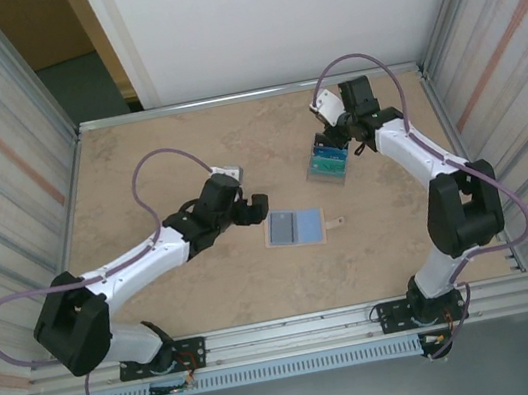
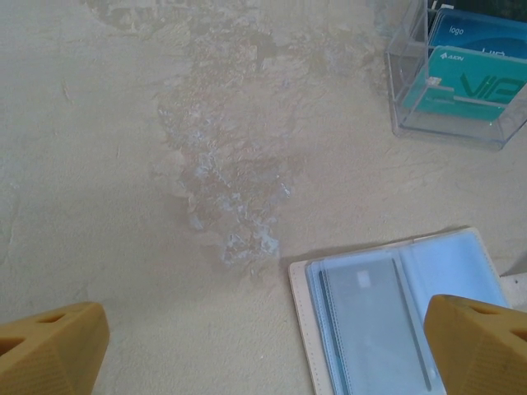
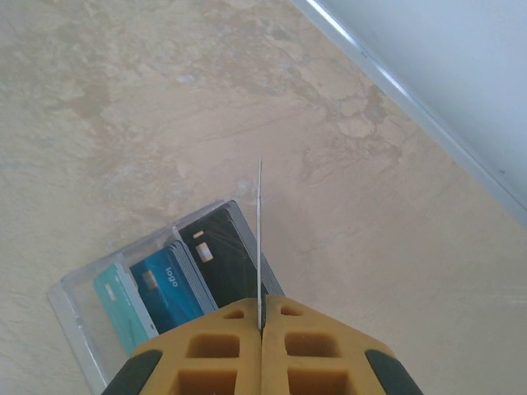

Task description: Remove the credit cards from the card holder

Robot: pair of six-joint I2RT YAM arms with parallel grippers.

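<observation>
Card holder (image 1: 294, 226) lies open flat mid-table with bare tabletop (image 1: 157, 165) round its edges; your left gripper (image 2: 263, 350) stands spread just beside it. Your right gripper (image 3: 262, 317) pinches one thin card (image 3: 260, 230) edge-on over the clear tray (image 3: 70, 298), where a blue card (image 2: 473, 37) reads "logo" and a teal card (image 2: 473, 86) "VIP".

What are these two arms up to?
The right fingers pinch a thin card edge-on over a clear tray holding teal, blue and dark cards. The left fingers stand open beside the opened card holder, where a grey card lies in a sleeve.
</observation>
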